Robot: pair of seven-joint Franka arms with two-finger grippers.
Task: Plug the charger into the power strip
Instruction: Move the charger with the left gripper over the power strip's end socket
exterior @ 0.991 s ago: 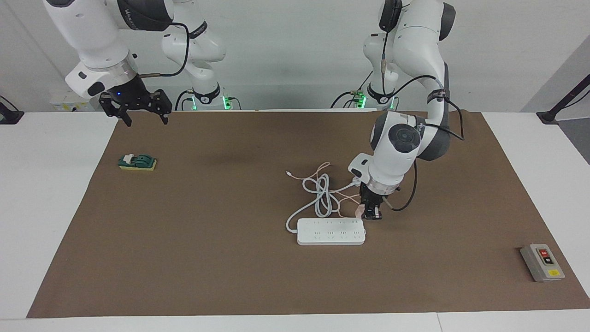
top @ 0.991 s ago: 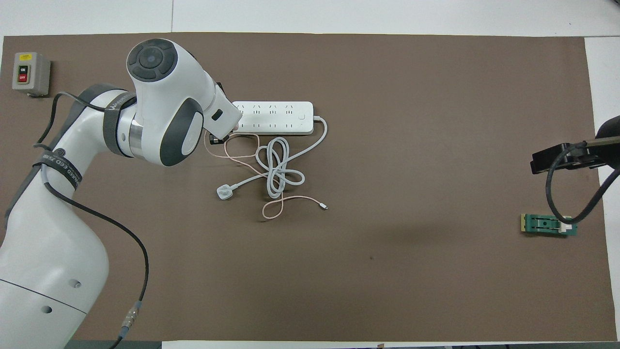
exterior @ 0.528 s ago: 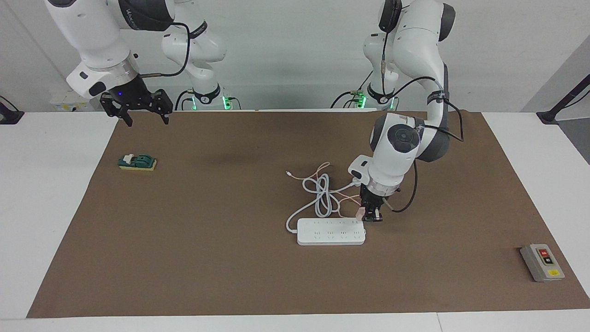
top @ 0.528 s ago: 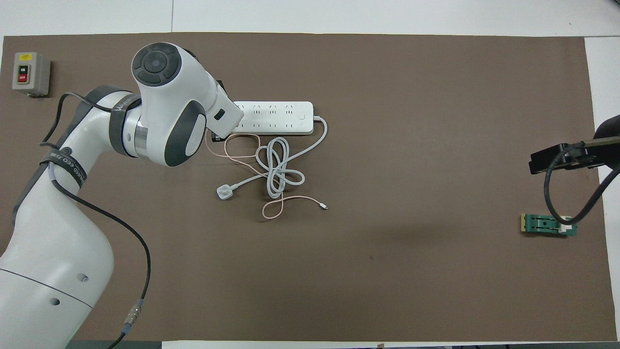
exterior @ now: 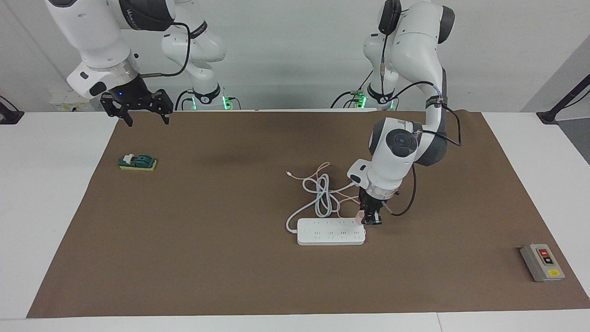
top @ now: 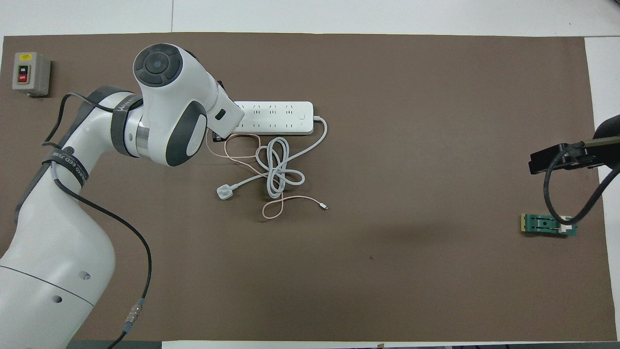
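a: what has changed in the last second?

b: the left tool [exterior: 371,220], clamped on the charger [exterior: 359,214], has sunk a little at the power strip's end toward the left arm. so i judge alignment is nearly done and the push-in comes next.

a: and the charger itself?

b: pinched in the tool, at the strip's corner; prongs hidden. the right tool [exterior: 144,117] waits with fingers wide, over the table's edge.
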